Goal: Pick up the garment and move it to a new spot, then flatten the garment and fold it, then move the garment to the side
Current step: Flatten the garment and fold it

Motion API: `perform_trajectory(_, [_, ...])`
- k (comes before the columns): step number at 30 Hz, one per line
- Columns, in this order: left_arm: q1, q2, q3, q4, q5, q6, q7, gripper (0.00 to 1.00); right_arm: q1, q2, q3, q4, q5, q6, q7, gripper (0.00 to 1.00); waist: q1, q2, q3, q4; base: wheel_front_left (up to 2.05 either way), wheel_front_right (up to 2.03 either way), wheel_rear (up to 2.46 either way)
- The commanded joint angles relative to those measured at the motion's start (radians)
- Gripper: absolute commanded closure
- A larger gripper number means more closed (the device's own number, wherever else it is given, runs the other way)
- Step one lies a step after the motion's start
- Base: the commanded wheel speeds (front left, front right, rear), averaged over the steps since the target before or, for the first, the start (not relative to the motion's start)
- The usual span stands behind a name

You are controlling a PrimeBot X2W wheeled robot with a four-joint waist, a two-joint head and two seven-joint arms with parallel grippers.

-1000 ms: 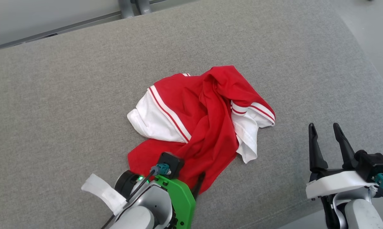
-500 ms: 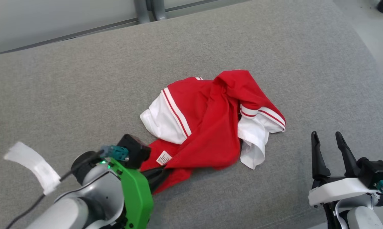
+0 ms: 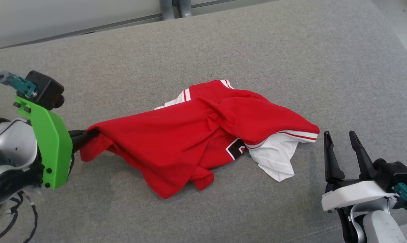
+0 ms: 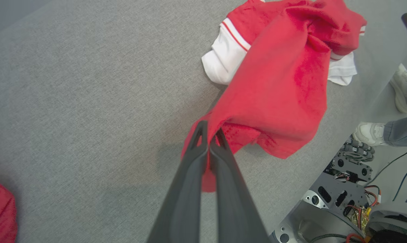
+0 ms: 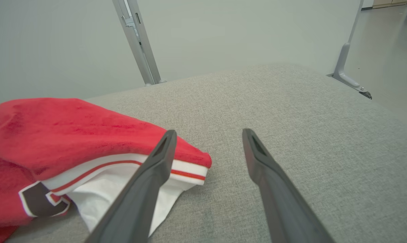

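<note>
The left gripper point(image 3: 83, 135), mid-left, is clamping the large red-and-white sports garment point(image 3: 176, 141), dragging the former centre heap leftward over the grey fabric surface point(image 3: 223, 40), beginning its relocation; the right gripper point(image 3: 339, 136) is idling wide, lower right

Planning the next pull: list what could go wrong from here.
1. The left gripper pinches only a thin edge of the red jersey; a pull may slip it free.
2. The jersey lies bunched, so it may spread twisted.
3. The open right gripper stands near the striped hem and might snag it.
</note>
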Motion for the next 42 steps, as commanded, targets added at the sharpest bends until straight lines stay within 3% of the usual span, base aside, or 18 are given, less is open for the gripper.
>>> perform_trajectory(1, [-0.03, 0.011, -0.008, 0.047, 0.016, -0.012, 0.012, 1.0, -0.009, -0.003, 0.005, 0.004, 0.007, 0.0, -0.003, 0.0, 0.0, 0.0064, 0.019, -0.01, 0.0, 0.0, 0.0])
perform_trajectory(5, [-0.074, -0.002, -0.026, 0.181, 0.064, -0.022, 0.003, 0.99, -0.028, -0.003, 0.022, 0.007, 0.015, 0.0, -0.003, 0.0, 0.0, 0.0064, 0.046, -0.025, 0.0, 0.0, 0.0])
perform_trajectory(7, [-0.095, -0.017, -0.032, 0.252, 0.101, -0.023, -0.03, 0.46, -0.033, -0.003, 0.028, 0.008, 0.018, 0.0, -0.003, 0.0, 0.0, 0.0064, 0.057, -0.032, 0.0, 0.0, 0.0])
perform_trajectory(8, [-0.099, -0.024, -0.038, 0.286, 0.119, -0.024, -0.044, 0.0, -0.035, -0.002, 0.032, 0.009, 0.018, 0.0, -0.003, 0.0, 0.0, 0.0064, 0.061, -0.036, 0.0, 0.0, 0.0])
perform_trajectory(11, [-0.106, -0.039, -0.05, 0.343, 0.154, -0.032, -0.094, 0.0, -0.032, -0.003, 0.031, 0.008, 0.014, 0.0, -0.003, 0.0, 0.0, 0.0064, 0.062, -0.045, 0.0, 0.0, 0.0])
perform_trajectory(15, [-0.058, -0.018, -0.018, 0.338, 0.176, -0.035, -0.202, 0.0, -0.007, -0.003, 0.014, 0.01, 0.006, 0.0, -0.003, 0.0, 0.0, 0.0064, 0.045, -0.048, 0.0, 0.0, 0.0])
perform_trajectory(19, [0.083, -0.008, 0.052, 0.237, 0.15, 0.02, -0.35, 0.0, 0.022, -0.002, -0.008, 0.009, 0.0, 0.0, -0.003, 0.0, 0.0, 0.0064, 0.011, -0.042, 0.0, 0.0, 0.0])
perform_trajectory(22, [0.191, -0.024, 0.069, 0.153, 0.12, 0.05, -0.399, 0.0, 0.033, -0.003, -0.019, 0.005, 0.0, 0.0, -0.003, 0.0, 0.0, 0.0064, 0.002, -0.032, 0.0, 0.0, 0.0])
perform_trajectory(28, [0.412, -0.129, 0.026, 0.006, 0.113, 0.129, -0.517, 0.0, 0.024, -0.003, -0.011, -0.002, -0.022, 0.0, -0.003, 0.0, 0.0, 0.0064, 0.016, 0.021, 0.0, 0.0, 0.0])
perform_trajectory(35, [0.416, -0.287, -0.065, 0.065, 0.156, 0.135, -0.61, 0.0, 0.002, -0.003, -0.01, -0.008, -0.053, 0.0, -0.003, 0.0, 0.0, 0.0064, 0.034, 0.057, 0.0, 0.0, 0.0])
perform_trajectory(42, [0.384, -0.339, -0.113, 0.149, 0.238, 0.152, -0.66, 0.0, 0.014, -0.003, -0.009, -0.009, -0.06, 0.0, -0.003, 0.0, 0.0, 0.0064, 0.037, 0.059, 0.0, 0.0, 0.0])
